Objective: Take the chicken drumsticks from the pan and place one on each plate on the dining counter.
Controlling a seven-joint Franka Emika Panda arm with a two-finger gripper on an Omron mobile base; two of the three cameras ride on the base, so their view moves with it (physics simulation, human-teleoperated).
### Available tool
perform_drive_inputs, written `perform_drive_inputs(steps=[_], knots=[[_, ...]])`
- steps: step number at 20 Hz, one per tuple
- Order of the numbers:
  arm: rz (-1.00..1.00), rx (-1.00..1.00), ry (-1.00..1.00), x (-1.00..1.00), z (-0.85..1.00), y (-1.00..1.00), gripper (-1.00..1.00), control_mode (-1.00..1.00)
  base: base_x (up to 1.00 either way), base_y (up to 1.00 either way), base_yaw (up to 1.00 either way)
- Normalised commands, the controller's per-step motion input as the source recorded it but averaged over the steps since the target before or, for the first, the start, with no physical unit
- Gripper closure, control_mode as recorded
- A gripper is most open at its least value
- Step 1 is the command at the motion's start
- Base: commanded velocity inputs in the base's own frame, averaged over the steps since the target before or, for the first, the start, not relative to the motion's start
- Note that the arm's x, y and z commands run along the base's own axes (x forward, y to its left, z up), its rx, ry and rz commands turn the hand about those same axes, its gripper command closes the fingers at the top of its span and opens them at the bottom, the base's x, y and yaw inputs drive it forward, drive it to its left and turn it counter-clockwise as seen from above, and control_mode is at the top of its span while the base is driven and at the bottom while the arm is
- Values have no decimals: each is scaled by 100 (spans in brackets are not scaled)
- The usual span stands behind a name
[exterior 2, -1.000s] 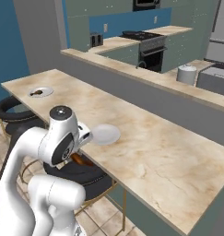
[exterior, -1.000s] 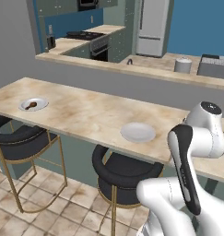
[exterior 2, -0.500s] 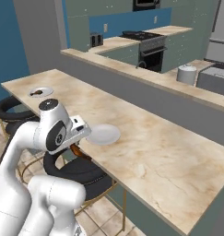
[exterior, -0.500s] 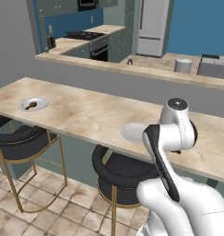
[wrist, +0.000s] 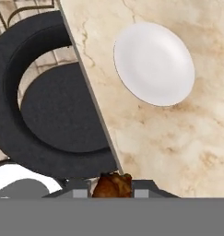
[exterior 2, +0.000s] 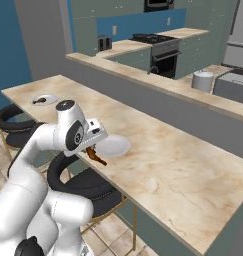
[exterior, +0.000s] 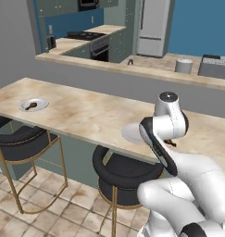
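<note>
Clamped between my pincer's [wrist: 111,188] jaws is the second chicken drumstick [wrist: 112,185], a reddish-brown lump showing between the two tips in the hand view; in the right base view it hangs below the hand as a dark brown piece [exterior 2: 96,156], near the front edge of the dining counter [exterior 2: 158,165]. My pincer is closed on it, not empty.

Ahead of the tips lies the empty plate [wrist: 154,63], bare and white, well apart from the meat I carry; the black stool cushion [wrist: 53,115] sits beneath and to one side, off the counter's edge. The far plate [exterior: 34,104] already holds a drumstick [exterior: 32,106], so this one belongs on the near plate.

To do this step well, I judge I should carry the drumstick fully over the plate's middle before descending, keep it level, and lower close to the surface before releasing, so it neither rolls off the shallow rim nor drops past the counter edge onto the stool.
</note>
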Motion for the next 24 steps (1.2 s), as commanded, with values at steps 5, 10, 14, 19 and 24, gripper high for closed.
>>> perform_drive_inputs(steps=[5,10,14,19,24], knots=[[-2,0,0,51,-23,-2,100,-100,0,0,0],[-2,0,0,63,-33,0,100,-100,0,0,0],[0,0,0,72,-41,0,100,-100,0,0,0],[0,0,0,81,-29,0,100,-100,0,0,0],[0,-2,7,88,-4,0,100,-100,0,0,0]])
